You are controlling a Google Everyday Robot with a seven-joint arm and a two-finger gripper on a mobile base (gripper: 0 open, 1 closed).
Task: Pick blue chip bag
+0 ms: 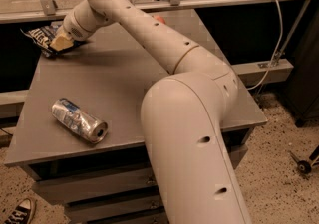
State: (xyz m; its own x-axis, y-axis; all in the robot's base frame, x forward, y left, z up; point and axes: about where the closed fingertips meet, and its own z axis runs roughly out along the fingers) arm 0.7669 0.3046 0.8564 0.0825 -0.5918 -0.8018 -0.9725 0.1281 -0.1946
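The blue chip bag (39, 34) is dark navy with white lettering. It lies at the far left corner of the grey table (124, 83), partly over the edge. My gripper (61, 43) is at the bag's right end, right against it, and hides part of it. The arm reaches across the table from the lower right to that corner.
A crushed silver-and-blue drink can (79, 120) lies on its side near the table's front left. A metal rail (209, 0) runs behind the table. A small red thing (158, 19) shows behind the arm at the far edge. A shoe (19, 212) is on the floor at the lower left.
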